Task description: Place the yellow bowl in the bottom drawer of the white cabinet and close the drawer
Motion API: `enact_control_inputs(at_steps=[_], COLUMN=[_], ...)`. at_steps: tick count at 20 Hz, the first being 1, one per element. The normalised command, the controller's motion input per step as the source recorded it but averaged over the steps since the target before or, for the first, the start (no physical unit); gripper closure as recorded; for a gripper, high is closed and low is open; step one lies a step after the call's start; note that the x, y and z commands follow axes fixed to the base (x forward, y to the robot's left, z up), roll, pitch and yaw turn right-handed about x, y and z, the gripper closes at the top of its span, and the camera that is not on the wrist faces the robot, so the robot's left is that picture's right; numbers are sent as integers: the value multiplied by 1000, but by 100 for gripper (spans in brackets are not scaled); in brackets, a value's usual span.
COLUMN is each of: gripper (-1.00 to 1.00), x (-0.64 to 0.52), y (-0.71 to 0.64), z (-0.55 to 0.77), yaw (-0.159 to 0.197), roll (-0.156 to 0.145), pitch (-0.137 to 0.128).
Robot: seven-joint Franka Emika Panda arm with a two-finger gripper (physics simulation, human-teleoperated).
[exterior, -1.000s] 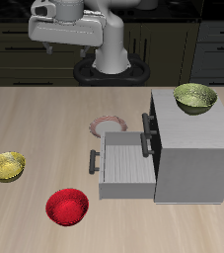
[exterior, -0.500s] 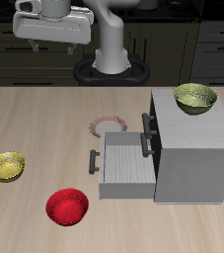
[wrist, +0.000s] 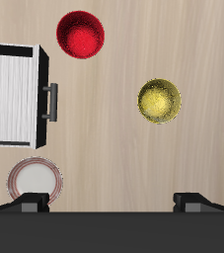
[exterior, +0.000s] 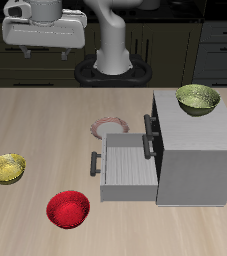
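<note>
Dark fingertips wide apart, nothing between them; gripper (wrist: 119, 201) high above the table. Yellow bowl (wrist: 159, 101) sits on bare wood at the left of the table, beside the red bowl (exterior: 68, 209). Bottom drawer (exterior: 125, 168) of white cabinet (exterior: 197, 150) already open. Suggest: centre one finger over the bowl's rim, descend straight.

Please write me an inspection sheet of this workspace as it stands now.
Surface: light wooden table.
Job's things: small glossy bright-yellow bowl upright on the table, untouched; white cabinet with its bottom drawer pulled open, nothing inside.
Clutter: red bowl near the front edge; olive-green bowl on the cabinet top; round plate behind the drawer.
Grippers: gripper high above the table, open, holding nothing.
Cables: nothing seen.
Surroundings: dark kitchen cabinets behind.
</note>
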Motion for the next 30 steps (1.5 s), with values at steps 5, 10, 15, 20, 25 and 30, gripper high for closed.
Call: enact_control_inputs(at_steps=[5,10,15,20,25,30], gripper=[-100,-100,-100,-100,-100,-100], x=[279,310,227,263,272,169], y=[14,-77,-99,-119,-112,-69], z=[-48,-69,-54,-47,-24,13], yaw=[14,3,4,3,4,6], roll=[17,-6,-5,-15,-11,-20], pitch=[16,8,12,0,-3,-2])
